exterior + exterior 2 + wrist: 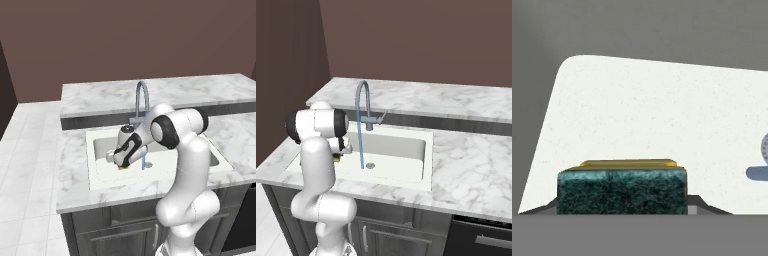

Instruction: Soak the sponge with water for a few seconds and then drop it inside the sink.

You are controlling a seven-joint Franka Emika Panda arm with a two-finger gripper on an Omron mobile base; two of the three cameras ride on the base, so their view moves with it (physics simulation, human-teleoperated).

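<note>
The sponge (622,192), dark green face toward the hand camera with a yellow strip on top, sits between my two fingertips. My gripper (622,207) is shut on it. In the left base view the gripper (121,166) hangs low inside the white sink (100,150), a bit of yellow sponge (123,168) showing under it. The water (144,161) falls as a thin blue stream just right of the sponge, apart from it. From the right base view the stream of water (360,145) lands beside the drain (370,165), and the arm hides most of the gripper (339,157).
A grey curved faucet (141,97) rises behind the basin. Marble counter (75,170) rings the sink, with a raised marble ledge (100,97) at the back. Dark cabinets (110,235) stand below. The sink floor (662,115) lies bare beyond the sponge.
</note>
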